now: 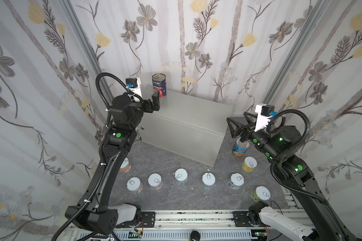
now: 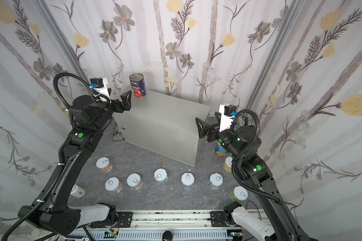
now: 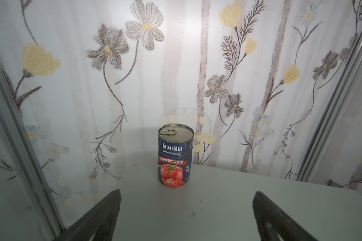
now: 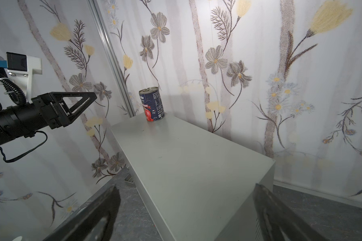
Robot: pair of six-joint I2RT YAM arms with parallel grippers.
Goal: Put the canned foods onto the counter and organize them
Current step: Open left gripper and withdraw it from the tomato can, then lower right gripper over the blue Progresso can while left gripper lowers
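A navy-red tomato can (image 1: 159, 84) (image 2: 137, 85) (image 3: 175, 155) (image 4: 152, 104) stands upright at the back left corner of the light-grey counter (image 1: 188, 116) (image 2: 165, 112) (image 3: 217, 200) (image 4: 186, 156). My left gripper (image 1: 153, 102) (image 2: 121, 99) (image 3: 187, 193) hovers just short of it, open and empty. My right gripper (image 1: 237, 117) (image 2: 206, 116) (image 4: 186, 186) is open and empty too, raised beside the counter's right end. Below it on the floor stands a tall blue-label can (image 1: 239, 149) (image 2: 220, 150). Several short pull-tab cans (image 1: 181, 176) (image 2: 161, 176) line the floor in front.
Floral walls close in on three sides. A white plastic bottle (image 2: 77, 191) lies on the dark marbled floor (image 1: 176, 160), behind the left arm. A small metal tray (image 2: 117, 135) sits at the counter's left end. The arms' base rail (image 1: 186, 219) runs along the front.
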